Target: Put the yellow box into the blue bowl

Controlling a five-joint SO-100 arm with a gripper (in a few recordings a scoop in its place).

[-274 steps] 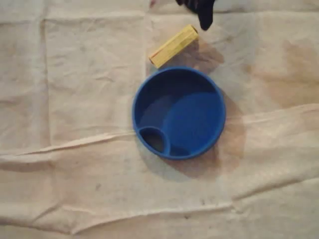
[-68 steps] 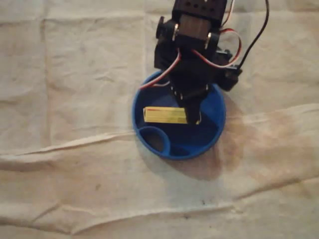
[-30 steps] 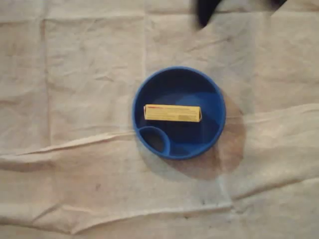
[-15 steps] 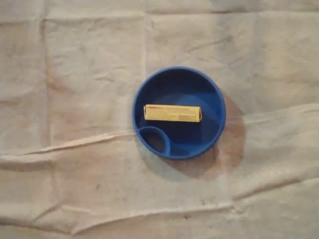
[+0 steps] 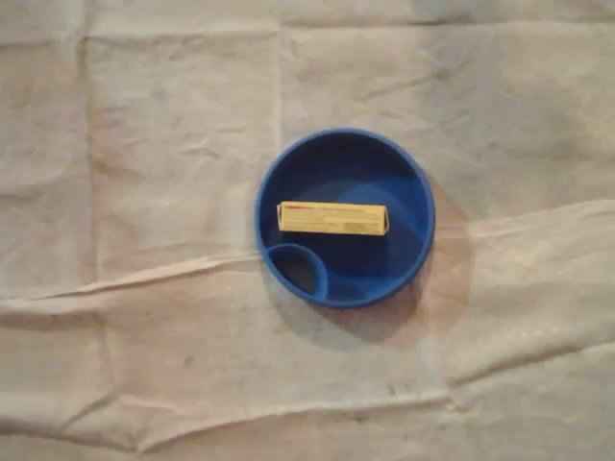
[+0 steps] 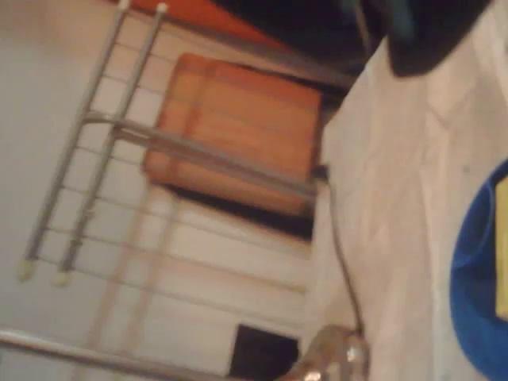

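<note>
Hand state cannot be told; yellow box (image 5: 332, 218) lies flat inside blue bowl (image 5: 389, 163) on cloth (image 5: 144, 144).

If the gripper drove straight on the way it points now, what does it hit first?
Likely nothing on the cloth: the wrist view aims past its edge at what looks like a chair seat, depth unclear. The blue bowl and yellow box lie off-line at the right edge.

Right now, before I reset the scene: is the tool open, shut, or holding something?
Tool: cannot be told. The yellow box lies free in the blue bowl, with nothing gripping it.
</note>
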